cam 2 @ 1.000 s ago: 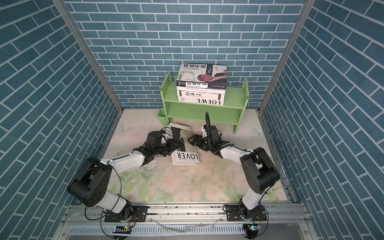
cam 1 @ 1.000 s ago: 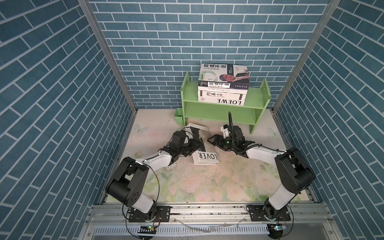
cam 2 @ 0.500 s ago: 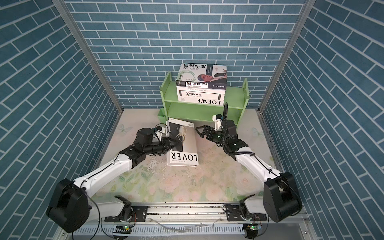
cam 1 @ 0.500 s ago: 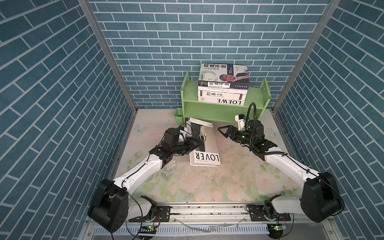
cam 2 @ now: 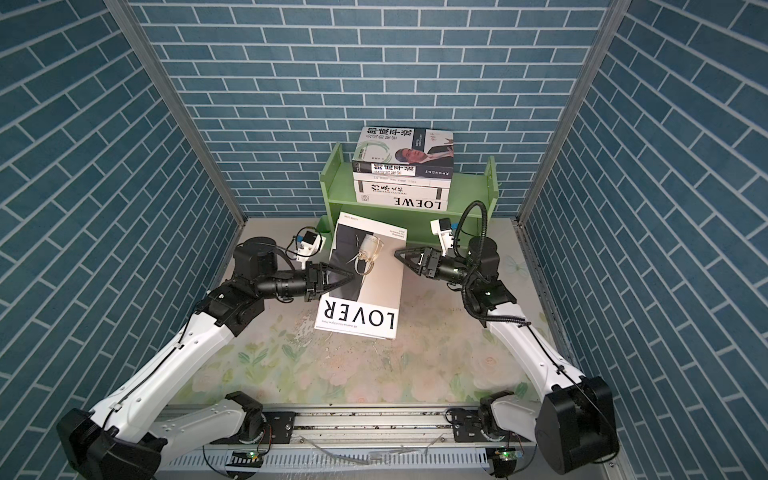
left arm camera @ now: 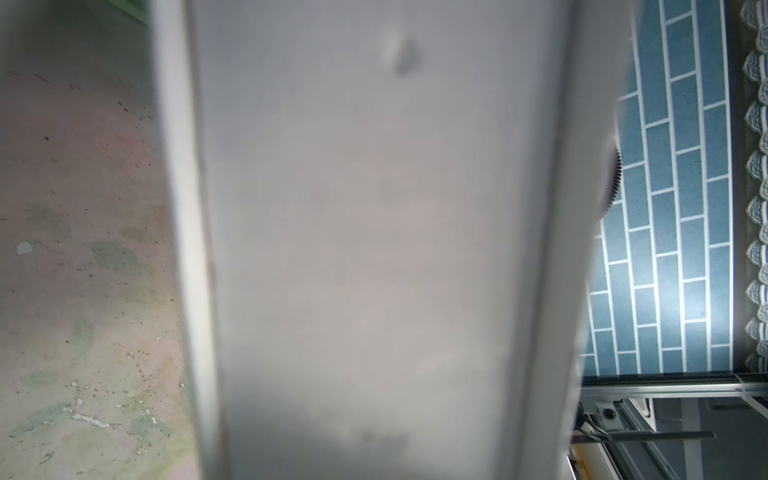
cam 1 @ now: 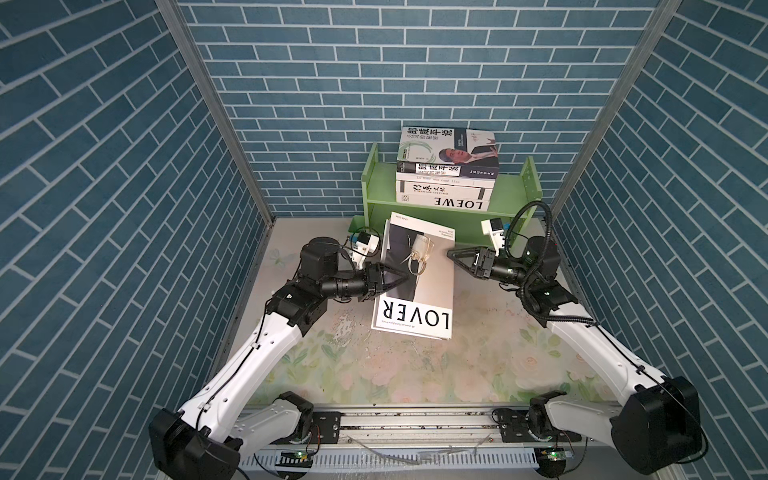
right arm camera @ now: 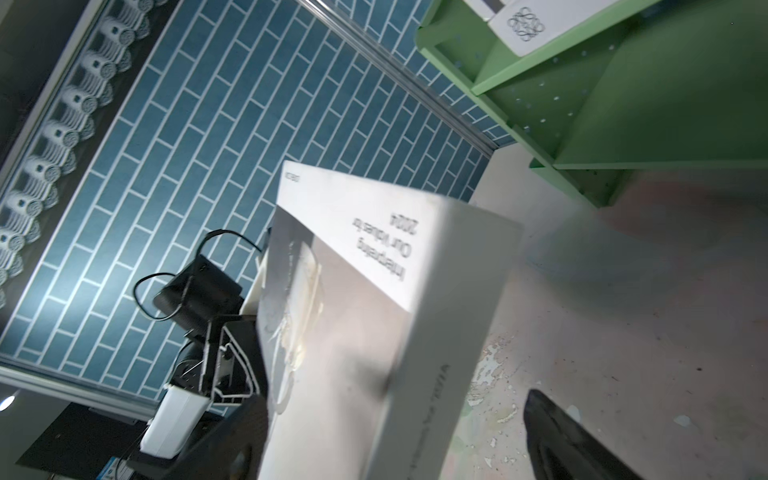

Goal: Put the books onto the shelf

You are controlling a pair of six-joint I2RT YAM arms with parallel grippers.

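White LOVER book (cam 1: 432,291): tilted, near edge well above the counter (cam 1: 415,374), far end raised toward the shelf (cam 1: 512,195). Left end effector (cam 1: 399,276) is clamped on its left edge. Right end effector (cam 1: 455,254) is spread wide at its right edge, no grip. Four stacked books (cam 1: 446,183) are shelved. Step: two-arm lift. Next, I judge, the right must close.

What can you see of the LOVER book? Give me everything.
The LOVER book is large, thick and white, closed, cover up: bold black LOVER lettering at the near end, a dark-and-grey photo with a pale cup-like object mid-cover, small print at the far corner. It looks tilted, far end raised in front of the shelf. The left gripper clamps its left edge; the right gripper is open just off its right edge, not touching.
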